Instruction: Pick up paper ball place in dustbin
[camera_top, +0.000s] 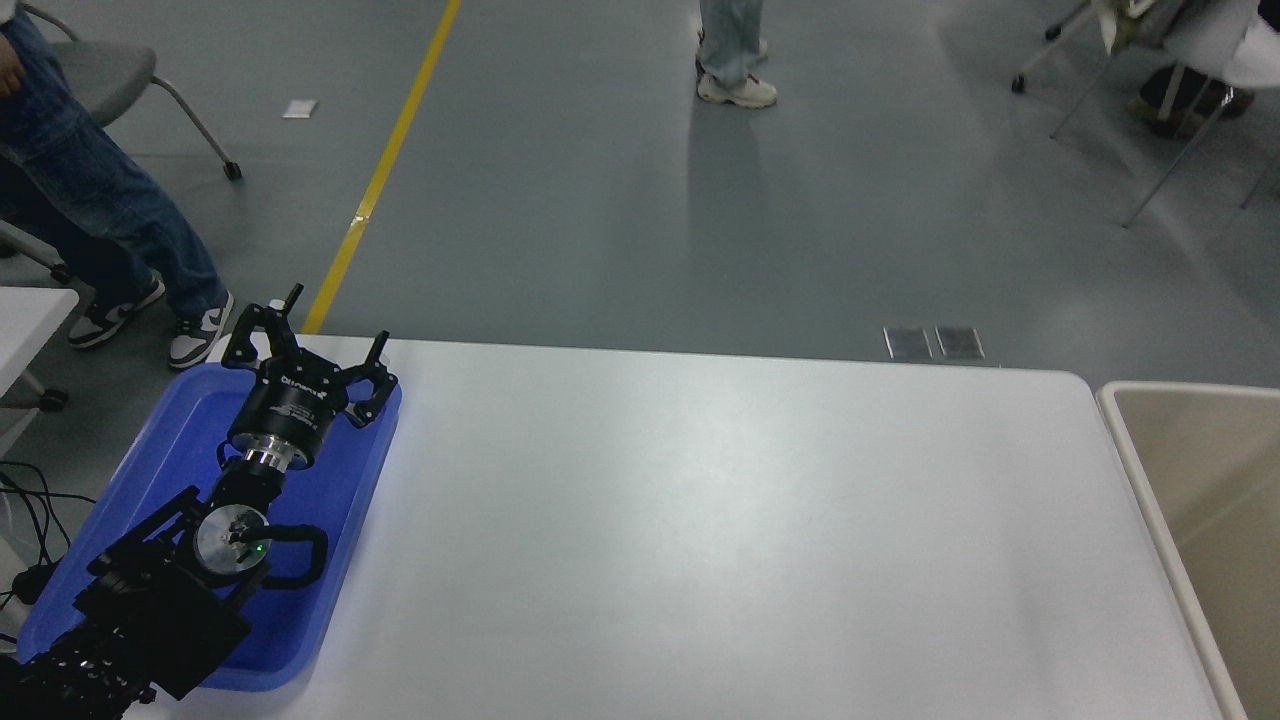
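Note:
The dustbin (1135, 470), beige with a thick pale rim and a tan interior, stands at the table's right edge and is cut off by the picture's right side. The paper ball is out of view. My right arm and its gripper are out of view too. My left gripper (305, 335) is open and empty, parked at the lower left over the blue tray (345, 480).
The white table (700, 540) fills the middle. Beyond its far edge is grey floor with a yellow line (385, 170). A person's legs (100, 210) are at the far left by a chair, another person's feet (735, 70) at the top centre.

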